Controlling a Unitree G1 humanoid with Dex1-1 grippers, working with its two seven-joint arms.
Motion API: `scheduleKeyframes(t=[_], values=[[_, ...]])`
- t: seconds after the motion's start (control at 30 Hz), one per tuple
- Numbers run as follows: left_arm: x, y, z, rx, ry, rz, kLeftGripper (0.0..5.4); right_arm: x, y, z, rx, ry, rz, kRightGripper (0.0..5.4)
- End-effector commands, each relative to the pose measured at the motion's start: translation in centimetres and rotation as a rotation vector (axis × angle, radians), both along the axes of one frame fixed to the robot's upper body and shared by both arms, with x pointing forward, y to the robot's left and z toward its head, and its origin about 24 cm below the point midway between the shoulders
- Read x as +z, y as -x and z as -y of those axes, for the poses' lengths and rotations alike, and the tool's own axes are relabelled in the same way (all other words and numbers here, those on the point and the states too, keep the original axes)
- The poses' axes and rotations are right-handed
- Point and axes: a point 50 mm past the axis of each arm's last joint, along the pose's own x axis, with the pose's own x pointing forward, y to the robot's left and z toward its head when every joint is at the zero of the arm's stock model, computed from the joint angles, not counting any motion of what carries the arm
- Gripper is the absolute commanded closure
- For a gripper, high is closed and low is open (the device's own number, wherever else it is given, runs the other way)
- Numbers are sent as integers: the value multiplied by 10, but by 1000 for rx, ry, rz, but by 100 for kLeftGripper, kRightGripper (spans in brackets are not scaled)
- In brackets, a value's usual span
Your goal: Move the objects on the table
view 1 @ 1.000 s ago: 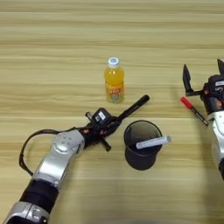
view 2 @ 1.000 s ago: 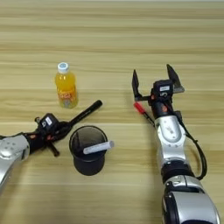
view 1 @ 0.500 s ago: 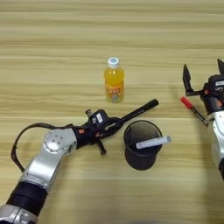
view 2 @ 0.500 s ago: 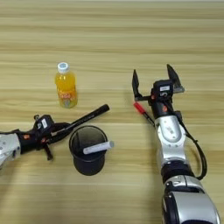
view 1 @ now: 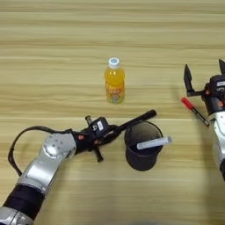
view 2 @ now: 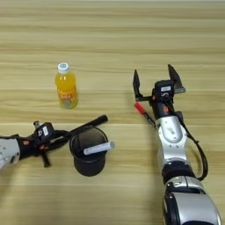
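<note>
A small orange-drink bottle [view 1: 114,81] with a white cap stands upright at mid-table. In front of it and to the right stands the round black cup [view 1: 141,149], with a white marker [view 1: 154,143] leaning over its right rim. My left gripper [view 1: 107,133] lies low on the table just left of the cup, shut on the slim black marker [view 1: 136,120]. The marker slants up to the right, its tip above the cup's far rim. My right gripper [view 2: 155,82] is further right, open with its fingers spread and pointing away from me, holding nothing.
A thin marker with a red cap [view 2: 144,112] lies on the wooden table [view 1: 52,39] just beside and below the right gripper's left finger. A black cable loops off my left forearm [view 1: 17,145] near the left edge.
My left gripper has swung the black marker to the right and nearer, so its tip now reaches the cup's far rim. The right arm, bottle and cup have not moved.
</note>
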Motion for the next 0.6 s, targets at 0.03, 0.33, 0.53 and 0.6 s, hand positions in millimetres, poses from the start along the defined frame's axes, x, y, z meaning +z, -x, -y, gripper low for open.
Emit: scheduleKeyframes(t=[0.03, 0.33, 0.53, 0.6], values=[[-2, 1, -3, -4, -31, 10, 471, 4, -1, 1, 1, 4, 12, 0], [-2, 4, -2, -47, -30, 13, 471, 4, -1, 1, 1, 5, 11, 0], [-1, 6, -3, -71, -24, 18, 401, 4, -2, 1, 0, 4, 8, 0], [0, 5, -3, -72, -20, 26, 375, 4, -2, 1, 0, 4, 7, 0]])
